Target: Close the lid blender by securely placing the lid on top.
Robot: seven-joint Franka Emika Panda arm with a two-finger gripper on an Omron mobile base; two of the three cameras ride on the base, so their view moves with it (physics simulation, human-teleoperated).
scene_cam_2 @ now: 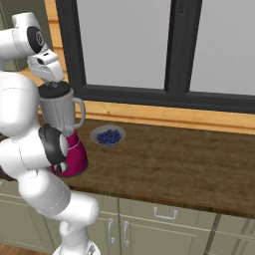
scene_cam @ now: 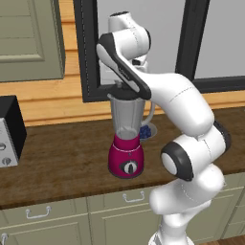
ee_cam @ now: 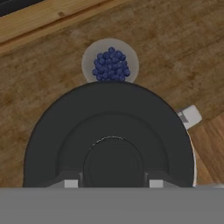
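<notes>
The gripper (ee_cam: 112,183) grasps the dark lid (ee_cam: 109,131) by its central knob, at the bottom of the hand view. The lid sits over the mouth of the blender (scene_cam: 127,139), centre of the left base view. A dish (scene_cam_2: 108,136) of blue bits lies just beside it on the counter (scene_cam_2: 189,164).

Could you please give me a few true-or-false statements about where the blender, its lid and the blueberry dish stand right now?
1. The lid sits at the mouth of the blender jar, under the gripper. True.
2. The blender lies tipped over on the counter. False: it stands upright on its magenta base.
3. A small dish of blueberries sits on the counter beside the blender. True.
4. The dish of blueberries is balanced on top of the lid. False: it rests on the counter, apart from the lid.
5. The gripper's fingers flank the lid's central knob. True.
</notes>
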